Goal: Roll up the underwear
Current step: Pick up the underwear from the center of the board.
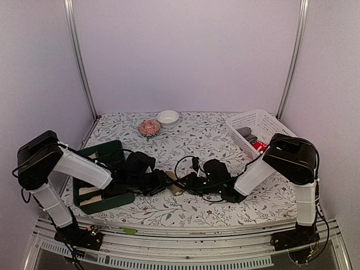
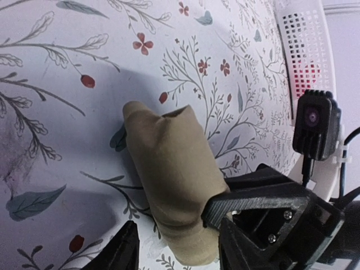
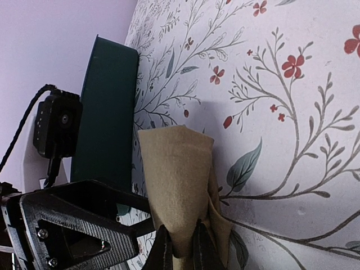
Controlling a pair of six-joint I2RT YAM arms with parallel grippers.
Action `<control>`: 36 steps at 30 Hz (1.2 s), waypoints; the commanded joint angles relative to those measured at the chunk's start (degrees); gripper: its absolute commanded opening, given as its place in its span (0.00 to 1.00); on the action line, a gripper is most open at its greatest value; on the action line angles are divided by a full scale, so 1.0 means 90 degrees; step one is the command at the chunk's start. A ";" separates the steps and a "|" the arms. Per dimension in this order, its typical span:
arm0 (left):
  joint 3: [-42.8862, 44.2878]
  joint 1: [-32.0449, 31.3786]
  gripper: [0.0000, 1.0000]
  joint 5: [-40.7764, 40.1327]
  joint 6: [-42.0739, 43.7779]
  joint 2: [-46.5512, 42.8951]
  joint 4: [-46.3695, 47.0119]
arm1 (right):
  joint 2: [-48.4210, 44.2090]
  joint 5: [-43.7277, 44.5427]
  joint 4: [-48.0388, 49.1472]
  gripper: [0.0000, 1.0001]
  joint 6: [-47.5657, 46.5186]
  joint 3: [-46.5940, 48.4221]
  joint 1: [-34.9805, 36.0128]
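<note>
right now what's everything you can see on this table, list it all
tablecloth: one, white floral, covering the table
tan underwear roll: one, khaki-tan, middle near edge
white basket: one, white, back right
grey cloth: one, grey, in the white basket
red cloth: one, red, in the white basket
green bin: one, dark green, front left
pale items: count unclear, cream and tan, in the green bin
bowl: one, white, back centre
pinkish dish: one, pink, left of the bowl
left gripper: one, black, jaws apart around the roll's end
right gripper: one, black, pinched shut on the roll
</note>
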 commanded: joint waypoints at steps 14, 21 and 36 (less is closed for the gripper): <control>-0.0016 0.0282 0.49 0.0332 -0.0767 0.0824 0.0932 | 0.0799 -0.0309 0.0187 0.00 0.0417 -0.0152 0.0013; -0.0006 0.0327 0.48 0.0288 -0.0987 0.0964 0.1110 | 0.1044 -0.0614 0.0588 0.00 0.0580 -0.0118 0.0015; 0.0017 0.0387 0.28 0.0292 -0.1121 0.1188 0.1681 | 0.1468 -0.0856 0.1603 0.00 0.1135 -0.0371 0.0014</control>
